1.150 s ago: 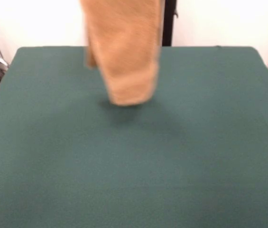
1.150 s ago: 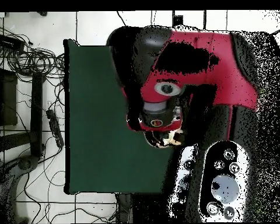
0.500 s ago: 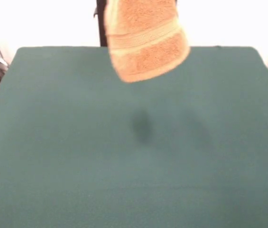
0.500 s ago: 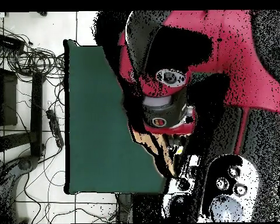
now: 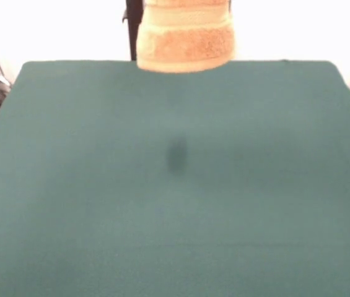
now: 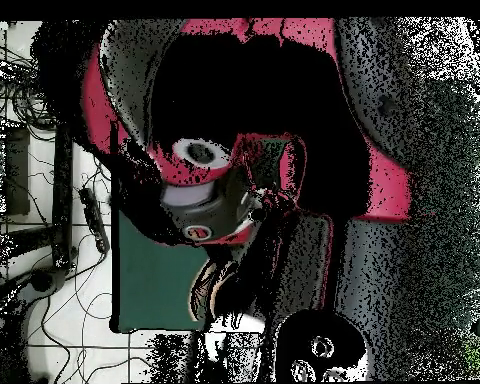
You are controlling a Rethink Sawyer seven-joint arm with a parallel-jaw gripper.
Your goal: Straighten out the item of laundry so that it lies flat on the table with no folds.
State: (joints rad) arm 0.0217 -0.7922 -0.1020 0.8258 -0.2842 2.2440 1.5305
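One towel (image 5: 185, 38) now hangs higher above the desk (image 5: 175, 204) than before, nothing flattened; gripper state I cannot tell.

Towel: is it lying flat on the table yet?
No. The towel hangs in the air above the table, touching nothing below.

The towel (image 5: 185, 43) has risen higher above the table (image 5: 175, 204).
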